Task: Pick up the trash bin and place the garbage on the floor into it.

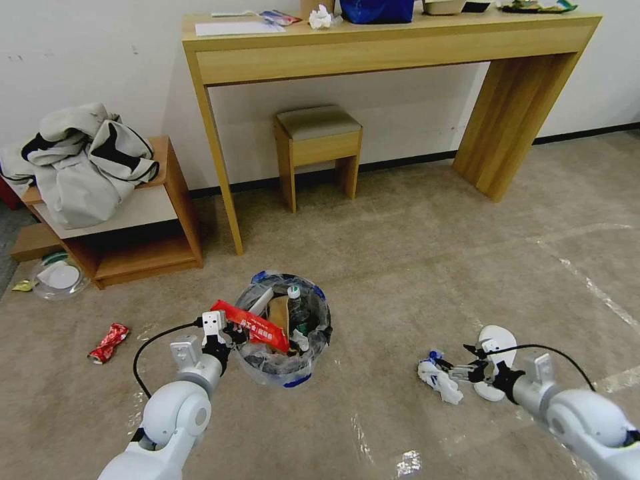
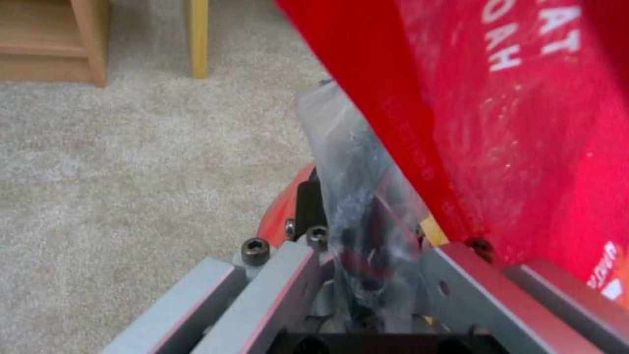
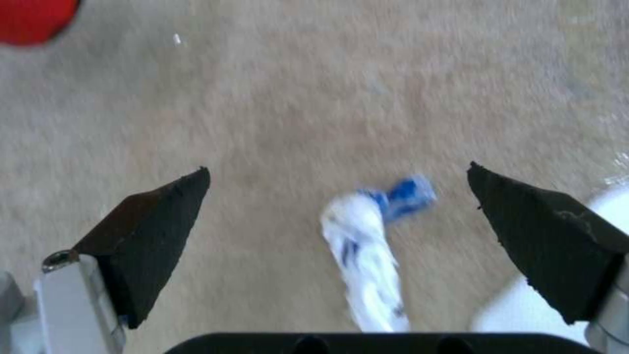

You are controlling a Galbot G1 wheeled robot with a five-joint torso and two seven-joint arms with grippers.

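The trash bin (image 1: pixel 283 363), blue and red with a crinkled clear bag liner (image 2: pixel 357 196), hangs just above the floor (image 1: pixel 413 267). My left gripper (image 1: pixel 232 331) (image 2: pixel 367 268) is shut on its near rim. A red snack wrapper (image 1: pixel 257 328) (image 2: pixel 511 123), a bottle and a brown carton stick out of it. My right gripper (image 1: pixel 457 369) (image 3: pixel 337 169) is open low over a crumpled white-and-blue wrapper (image 1: pixel 437 378) (image 3: pixel 367 246), which lies between its fingers. A white slipper (image 1: pixel 497 337) (image 3: pixel 524 309) lies beside that hand. A crushed red can (image 1: pixel 109 343) lies on the carpet to the left.
A wooden console table (image 1: pixel 373 47) with a stool (image 1: pixel 319 150) under it stands against the wall. A low side table (image 1: pixel 143 220) at the left carries a grey-white jacket (image 1: pixel 80 160). A clear dish (image 1: pixel 59 275) sits on the floor beside it. White tape lines (image 1: pixel 593 287) cross the carpet on the right.
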